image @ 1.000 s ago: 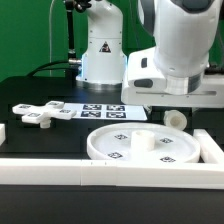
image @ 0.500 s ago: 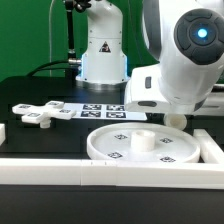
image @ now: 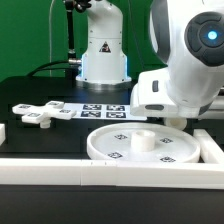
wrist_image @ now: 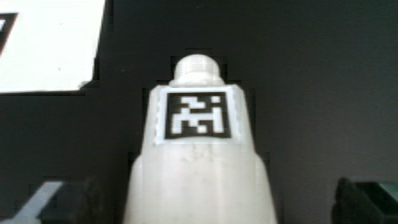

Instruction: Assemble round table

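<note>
1. A black table [image: 60, 135] stands before a green wall [image: 30, 30], with a long white border bar [image: 60, 172] along its near edge.
2. On the exterior view's left, the flat cross-shaped base [image: 38, 114] lies on the table, at about ten o'clock from the disc top.
3. The marker board [image: 100, 110] lies flat at about eleven o'clock from the disc, with the arm's pedestal [image: 103, 55] behind it.
4. The large rimmed disc top [image: 105, 140] rests near the front bar, a short round hub [image: 143, 139] at its centre.
5. The white arm [image: 190, 60] hangs over the table at about one o'clock from the disc and hides the gripper in this view.
6. In the wrist view, the gripper [wrist_image: 199, 200] straddles the cylindrical leg [wrist_image: 196, 170], whose square marker faces the camera.
7. The dark fingers [wrist_image: 50, 200] stand apart, with a gap on either side of the leg and no contact visible. The leg rests on the table.
</note>
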You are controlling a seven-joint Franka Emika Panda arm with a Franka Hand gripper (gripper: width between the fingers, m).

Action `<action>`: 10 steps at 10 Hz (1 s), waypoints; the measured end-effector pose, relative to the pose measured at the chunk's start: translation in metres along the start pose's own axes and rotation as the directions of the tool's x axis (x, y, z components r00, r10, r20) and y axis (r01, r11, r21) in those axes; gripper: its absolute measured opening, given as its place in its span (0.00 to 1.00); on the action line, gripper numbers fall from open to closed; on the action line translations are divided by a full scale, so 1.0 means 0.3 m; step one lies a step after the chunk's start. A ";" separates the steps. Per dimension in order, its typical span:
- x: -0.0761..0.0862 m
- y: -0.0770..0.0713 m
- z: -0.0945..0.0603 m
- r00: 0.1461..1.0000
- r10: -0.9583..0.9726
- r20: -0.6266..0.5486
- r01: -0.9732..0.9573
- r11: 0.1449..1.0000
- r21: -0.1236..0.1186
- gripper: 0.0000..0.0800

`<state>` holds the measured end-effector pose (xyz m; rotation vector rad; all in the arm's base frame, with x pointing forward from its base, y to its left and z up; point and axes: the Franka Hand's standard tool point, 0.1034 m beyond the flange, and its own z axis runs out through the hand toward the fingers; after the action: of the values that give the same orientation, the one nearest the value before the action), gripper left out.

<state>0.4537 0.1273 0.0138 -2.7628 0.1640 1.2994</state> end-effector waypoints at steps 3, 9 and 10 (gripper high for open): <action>0.004 0.009 0.007 1.000 0.000 0.001 0.000 1.000 0.003 0.65; 0.003 0.004 -0.022 0.999 -0.047 -0.020 0.047 0.999 0.001 0.51; -0.019 0.007 -0.052 0.997 -0.069 -0.018 0.069 0.998 0.000 0.51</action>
<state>0.4618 0.1236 0.0282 -2.7539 0.0697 1.2576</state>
